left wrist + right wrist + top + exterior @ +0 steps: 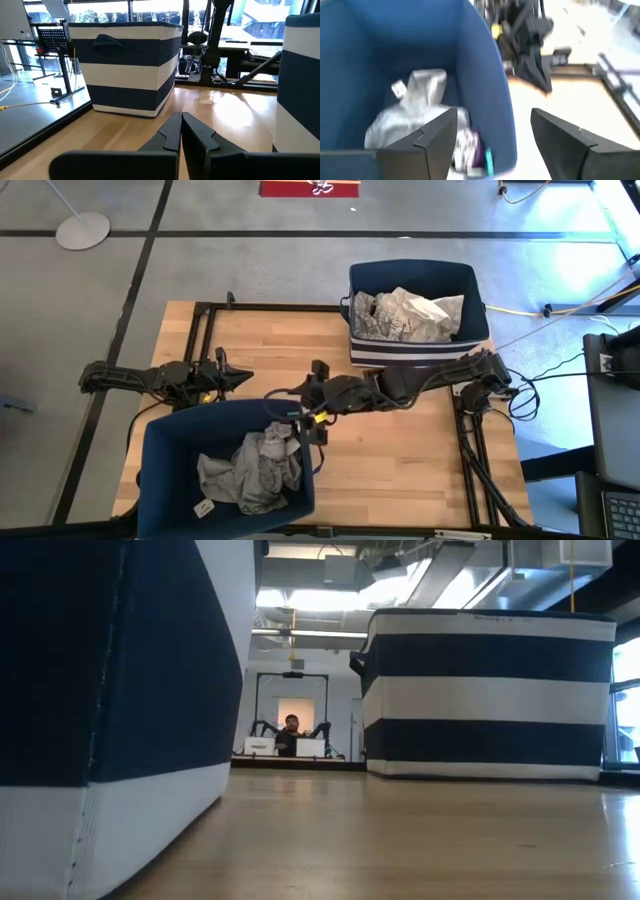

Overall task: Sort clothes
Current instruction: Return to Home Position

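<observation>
Grey clothes (250, 473) in navy bin (165, 470); white clothes (408, 315) in navy-and-white striped bin (385, 351)

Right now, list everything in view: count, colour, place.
Light wooden table: one, pale wood, centre of the high view.
Navy fabric bin: one, navy, table's lower left in that view.
Soft grey garments: one heap, heather grey, inside the navy bin.
Navy-and-white striped fabric bin: one, table's upper right.
Crumpled white garments: one heap, white, some dark-printed, inside the striped bin.
Person: one, distant, in the room behind.
Left tool: one, black, shut, beside the navy bin.
Right tool: one, black, open, over the navy bin's rim.
</observation>
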Available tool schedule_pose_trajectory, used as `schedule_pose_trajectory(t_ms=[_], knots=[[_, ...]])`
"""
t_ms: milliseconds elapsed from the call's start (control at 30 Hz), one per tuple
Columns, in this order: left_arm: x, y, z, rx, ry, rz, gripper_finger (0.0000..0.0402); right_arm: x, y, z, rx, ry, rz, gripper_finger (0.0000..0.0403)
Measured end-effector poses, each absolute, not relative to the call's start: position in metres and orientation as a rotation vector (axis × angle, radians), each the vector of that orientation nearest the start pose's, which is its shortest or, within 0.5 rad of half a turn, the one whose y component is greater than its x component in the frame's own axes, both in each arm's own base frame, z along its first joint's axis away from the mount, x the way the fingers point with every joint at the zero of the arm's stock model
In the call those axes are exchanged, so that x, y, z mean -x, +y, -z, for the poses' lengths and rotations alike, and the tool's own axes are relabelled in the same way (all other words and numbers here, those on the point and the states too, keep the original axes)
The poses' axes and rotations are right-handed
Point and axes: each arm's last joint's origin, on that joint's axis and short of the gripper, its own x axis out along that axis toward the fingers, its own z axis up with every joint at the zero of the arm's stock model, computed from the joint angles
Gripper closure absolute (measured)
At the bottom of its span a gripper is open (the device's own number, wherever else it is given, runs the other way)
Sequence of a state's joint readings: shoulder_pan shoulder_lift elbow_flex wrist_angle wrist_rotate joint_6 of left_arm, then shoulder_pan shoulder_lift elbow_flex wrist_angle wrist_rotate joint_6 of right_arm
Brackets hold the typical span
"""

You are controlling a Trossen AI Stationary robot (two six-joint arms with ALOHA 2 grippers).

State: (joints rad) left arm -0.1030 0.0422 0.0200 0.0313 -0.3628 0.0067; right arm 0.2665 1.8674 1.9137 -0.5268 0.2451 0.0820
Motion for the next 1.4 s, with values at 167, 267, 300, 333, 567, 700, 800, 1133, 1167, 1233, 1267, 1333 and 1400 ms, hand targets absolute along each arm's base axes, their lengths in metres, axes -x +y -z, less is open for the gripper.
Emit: schedule_pose_trajectory(t_ms=[167,267,300,333,567,700,800,1133,1167,1233,1267,1333,1400], knots=[[-0.098,0.000,-0.170,-0.004,-0.009,-0.260,0.0399,-0.383,0.118,-0.390,0.051,0.544,0.022,0.0167],[-0.098,0.000,-0.170,-0.006,-0.008,-0.260,0.0399,-0.372,0.128,-0.377,0.079,0.614,0.041,0.0185],[-0.098,0.000,-0.170,-0.004,-0.010,-0.260,0.0399,-0.368,0.130,-0.371,0.095,0.640,0.049,0.0191],[-0.098,0.000,-0.170,-0.005,-0.009,-0.260,0.0399,-0.364,0.132,-0.365,0.114,0.660,0.062,0.0197],[-0.098,0.000,-0.170,-0.005,-0.009,-0.260,0.0399,-0.321,0.120,-0.334,0.047,0.621,0.119,0.0235],[-0.098,0.000,-0.170,-0.005,-0.009,-0.260,0.0399,-0.289,0.103,-0.308,-0.011,0.519,0.115,0.0249],[-0.098,0.000,-0.170,-0.004,-0.010,-0.260,0.0399,-0.264,0.087,-0.287,-0.087,0.433,0.093,0.0256],[-0.098,0.000,-0.170,-0.005,-0.010,-0.260,0.0399,-0.208,0.036,-0.209,-0.216,0.206,0.033,0.0305],[-0.098,0.000,-0.170,-0.004,-0.010,-0.260,0.0399,-0.204,0.033,-0.204,-0.220,0.191,0.025,0.0317],[-0.098,0.000,-0.170,-0.005,-0.010,-0.260,0.0399,-0.197,0.029,-0.193,-0.221,0.182,0.020,0.0346],[-0.098,0.000,-0.170,-0.004,-0.010,-0.260,0.0399,-0.194,0.028,-0.189,-0.217,0.182,0.016,0.0363],[-0.098,0.000,-0.170,-0.005,-0.010,-0.260,0.0399,-0.187,0.027,-0.180,-0.192,0.185,0.011,0.0391],[-0.098,0.000,-0.170,-0.011,-0.009,-0.260,0.0399,-0.181,0.026,-0.177,-0.171,0.179,0.006,0.0393]])
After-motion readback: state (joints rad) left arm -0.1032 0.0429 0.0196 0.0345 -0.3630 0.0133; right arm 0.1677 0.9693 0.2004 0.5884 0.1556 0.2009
